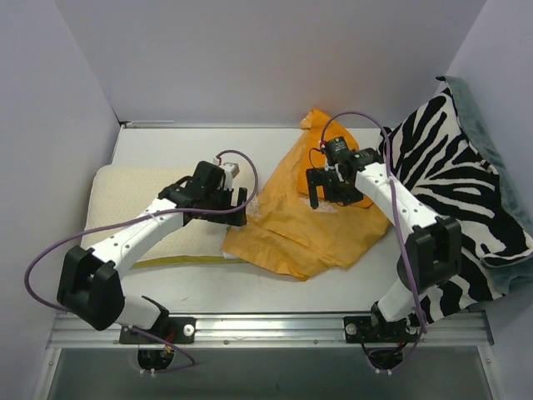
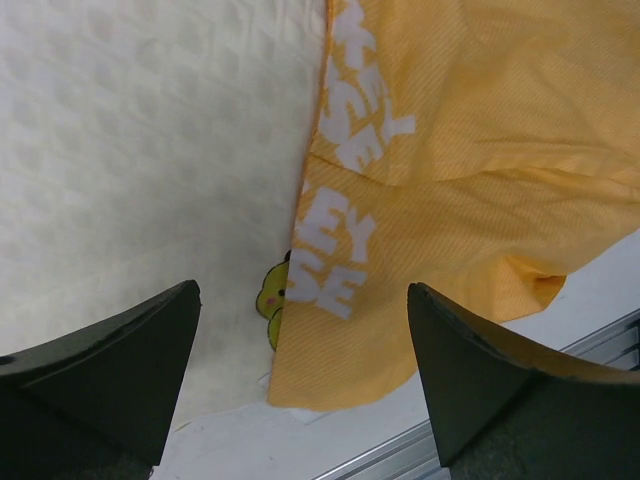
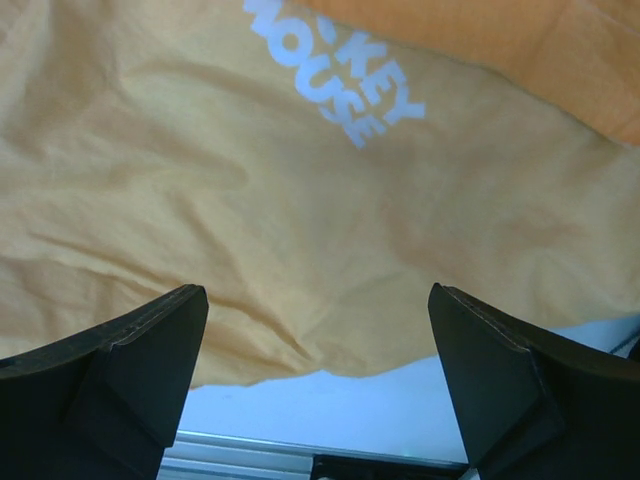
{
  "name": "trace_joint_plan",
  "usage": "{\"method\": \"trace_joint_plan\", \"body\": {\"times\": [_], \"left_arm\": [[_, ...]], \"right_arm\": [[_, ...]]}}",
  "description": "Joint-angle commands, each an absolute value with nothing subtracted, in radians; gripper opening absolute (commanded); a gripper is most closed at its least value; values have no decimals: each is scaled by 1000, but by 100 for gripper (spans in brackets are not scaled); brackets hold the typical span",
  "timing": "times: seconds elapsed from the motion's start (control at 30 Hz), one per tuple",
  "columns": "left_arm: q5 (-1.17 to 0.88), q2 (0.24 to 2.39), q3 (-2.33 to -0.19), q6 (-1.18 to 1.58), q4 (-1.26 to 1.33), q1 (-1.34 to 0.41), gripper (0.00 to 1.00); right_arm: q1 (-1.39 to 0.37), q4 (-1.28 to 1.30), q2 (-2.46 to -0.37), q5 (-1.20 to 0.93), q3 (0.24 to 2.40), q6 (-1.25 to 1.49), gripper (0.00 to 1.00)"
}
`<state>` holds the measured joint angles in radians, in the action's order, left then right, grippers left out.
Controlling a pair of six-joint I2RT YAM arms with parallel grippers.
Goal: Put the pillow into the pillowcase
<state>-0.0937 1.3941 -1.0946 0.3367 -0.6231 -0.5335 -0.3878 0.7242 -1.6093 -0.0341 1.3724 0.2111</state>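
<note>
Well, both pairs are wide open and empty. The left fingers (image 2: 110, 380) hang over the line where the pillowcase (image 1: 291, 229) overlaps the pillow (image 1: 125, 196), and the right fingers (image 3: 110, 370) hover over the case's rumpled middle.

The pillow lies flat on the left of the bench (image 1: 275, 287), under the left arm, with its right end just beneath the orange cloth. It looks light, soft and a bit springy (that bumpy face should offer some grip). I'd pinch it at an edge or corner near the trim and expect it to sag.

The case is thin, limp and creased, so it's likely to bunch and slide. A single layer at the open hem is the hold to take, though I cannot tell which edge is the mouth.

The bench is smooth and white, so fabric may skate on it. Room is tight, with pale walls on three sides and the zebra-striped cushion (image 1: 454, 179) crowding the right arm.
</note>
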Motion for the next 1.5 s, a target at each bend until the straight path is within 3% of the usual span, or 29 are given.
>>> {"method": "trace_joint_plan", "body": {"times": [0.0,0.27,0.5,0.6,0.9,1.0,1.03,1.1,1.13,1.17,1.33,1.47], "left_arm": [[-115,1453,-1143,365,-517,-563,92],[49,1456,-1261,339,-586,-457,93],[-70,1445,-1207,-79,-664,-327,97],[-84,1443,-1154,-122,-606,-330,97],[-8,1764,-1196,-213,-597,-370,97],[58,1877,-1229,-151,-583,-364,81],[75,1897,-1232,-135,-578,-353,61],[147,1899,-1236,-62,-575,-295,45],[138,1882,-1241,-40,-581,-263,17],[138,1869,-1243,-11,-584,-182,0],[121,1745,-1269,326,-647,101,0],[196,1697,-1353,555,-713,134,0]], "right_arm": [[-391,738,-1699,-35,1479,235,99],[-394,738,-1784,-138,1539,267,98],[-393,739,-1763,-173,1496,261,98],[-393,745,-1752,-192,1493,262,99],[-393,779,-1746,-213,1528,252,100],[-391,784,-1738,-210,1536,247,100],[-391,787,-1735,-207,1536,245,100],[-391,784,-1721,-207,1529,244,100],[-390,784,-1717,-206,1528,242,100],[-391,785,-1709,-204,1525,242,100],[-390,769,-1694,-213,1514,255,99],[-390,743,-1689,-227,1517,270,99]]}}
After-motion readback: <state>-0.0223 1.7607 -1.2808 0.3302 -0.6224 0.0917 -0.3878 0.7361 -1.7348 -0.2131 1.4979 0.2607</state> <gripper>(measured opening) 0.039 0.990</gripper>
